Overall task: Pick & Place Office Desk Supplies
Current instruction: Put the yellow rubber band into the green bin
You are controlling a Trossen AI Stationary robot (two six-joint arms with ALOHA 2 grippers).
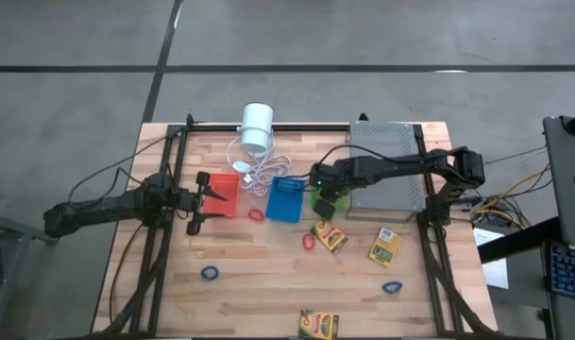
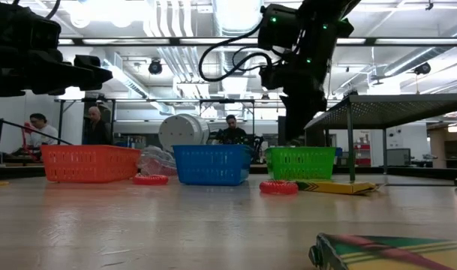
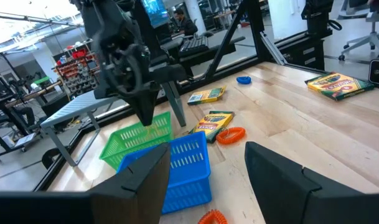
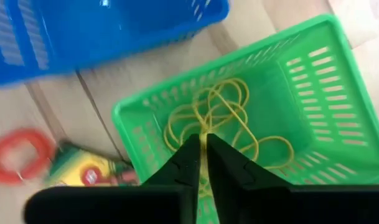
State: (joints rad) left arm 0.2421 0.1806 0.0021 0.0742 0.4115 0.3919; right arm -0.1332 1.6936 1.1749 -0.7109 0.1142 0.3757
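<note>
Red-orange (image 1: 221, 194), blue (image 1: 285, 198) and green (image 1: 323, 204) baskets stand in a row mid-table. My right gripper (image 4: 203, 163) points down into the green basket (image 4: 313, 112), its fingers nearly together over a tangle of yellow-tan rubber bands (image 4: 220, 118) on the basket's floor. My left gripper (image 1: 204, 210) waits open and level beside the red-orange basket, holding nothing. Crayon boxes (image 1: 329, 236) (image 1: 384, 246) (image 1: 318, 324) lie flat on the near half, with red (image 1: 256, 214) and blue (image 1: 209, 273) rubber bands loose on the wood. My right gripper comes from above, pointing steeply down into the green basket. A strand of the yellow-tan bands (image 4: 204, 134) runs up into the thin slit between its fingertips. The rest of the tangle lies slack on the basket's floor.
A white cylinder (image 1: 257, 127) with a coiled white cord (image 1: 259, 172) sits at the far edge behind the baskets. A grey perforated metal tray (image 1: 386, 165) stands on legs at the far right, close beside the green basket. People sit in the room beyond.
</note>
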